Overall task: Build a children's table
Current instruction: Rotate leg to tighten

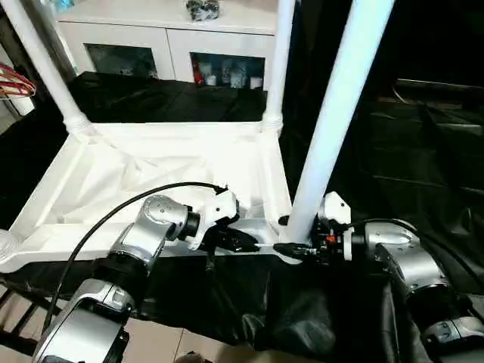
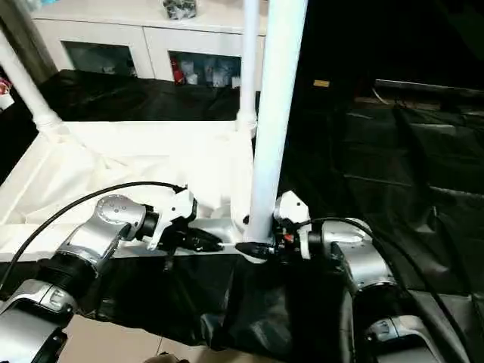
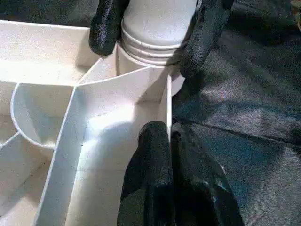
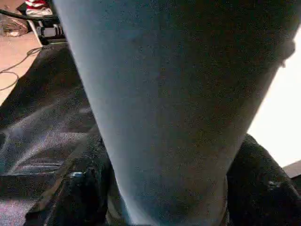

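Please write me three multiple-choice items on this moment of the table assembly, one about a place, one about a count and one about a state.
1. Where is the right gripper?
A. at the foot of the near-right leg
B. on the cabinet
C. under the black cloth

2. How many legs stand up from the table top in the head views?
A. one
B. three
C. five

3. What is the left gripper doing?
A. hanging open in the air
B. pinching the table top's rim, fingers together
C. holding a leg

Answers: 1 A, its fingers flank the base of the leg at the corner socket. 2 B, two at the far corners, far left and far right, and one near right. 3 B, the left wrist view shows both fingers closed on the thin wall.
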